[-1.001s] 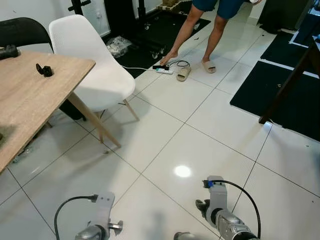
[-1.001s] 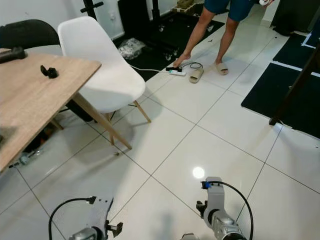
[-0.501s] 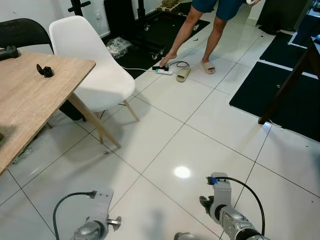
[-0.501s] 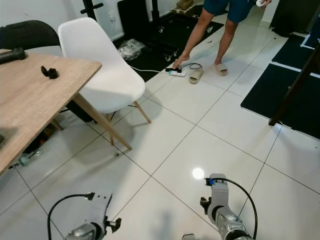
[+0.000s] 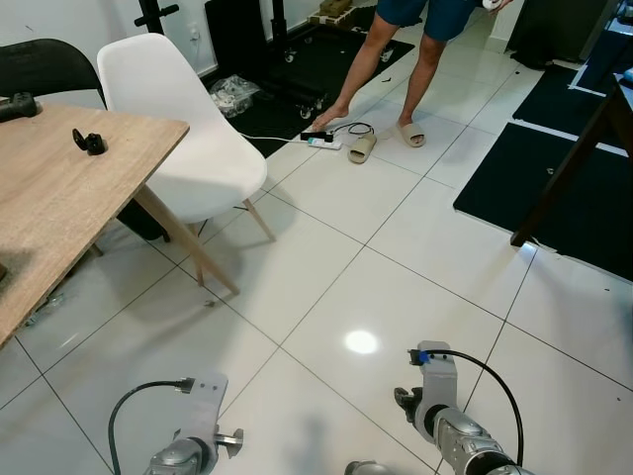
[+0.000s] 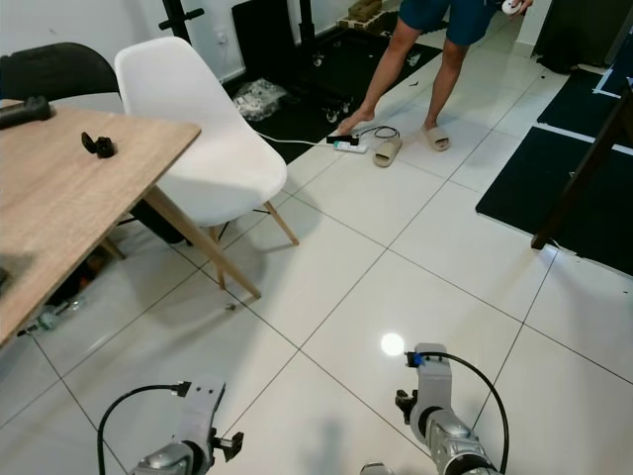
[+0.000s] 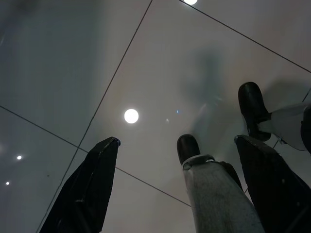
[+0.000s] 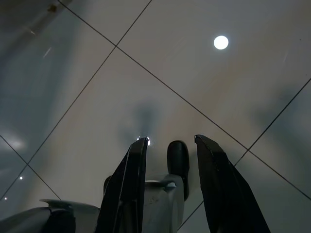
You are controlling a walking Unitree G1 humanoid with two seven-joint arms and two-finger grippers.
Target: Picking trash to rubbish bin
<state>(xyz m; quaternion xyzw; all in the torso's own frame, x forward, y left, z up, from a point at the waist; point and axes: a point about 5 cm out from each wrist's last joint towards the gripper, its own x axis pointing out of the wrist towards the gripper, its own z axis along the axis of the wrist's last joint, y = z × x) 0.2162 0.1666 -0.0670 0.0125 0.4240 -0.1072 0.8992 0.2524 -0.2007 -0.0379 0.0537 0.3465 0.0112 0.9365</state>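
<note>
Head camera, left and right eye. Floor: glossy white square tiles (image 5: 396, 287) with dark grout lines, one round ceiling-light reflection near the right arm. Light wood-grain worktop (image 5: 59, 208) at the left edge on slanted wooden legs; a small black clip-like object (image 5: 88, 141) lies on it, and a black cylindrical item (image 5: 18, 104) sits at its far edge. White moulded plastic chair (image 5: 178, 129) pushed in beside the worktop; a black chair back (image 5: 45, 67) behind it. Crumpled clear plastic wrapper (image 5: 233, 92), one likely piece of trash, lies on the floor at the edge of a black floor mat (image 5: 316, 54), far beyond the chair and well apart from both arms. No rubbish bin can be made out. White power strip (image 5: 321, 140) with black cable on the tiles; a person's bare foot (image 5: 332, 116) just beside it, a beige slipper (image 5: 362, 147) near, the other foot in a slipper (image 5: 412, 132). More black mats (image 5: 554, 178) at right, crossed by a dark slanted wooden leg (image 5: 569, 168).

Silver left arm (image 5: 193, 445) and silver right arm (image 5: 445, 426) hang low at the bottom edge.

Left wrist view. Left gripper (image 7: 177, 145) above bare dim tile, jaws spread wide, nothing between; the robot's own black feet (image 7: 252, 104) show beyond.

Right wrist view. Right gripper (image 8: 170, 141) above bare tile, jaws parted a narrow way, empty.
</note>
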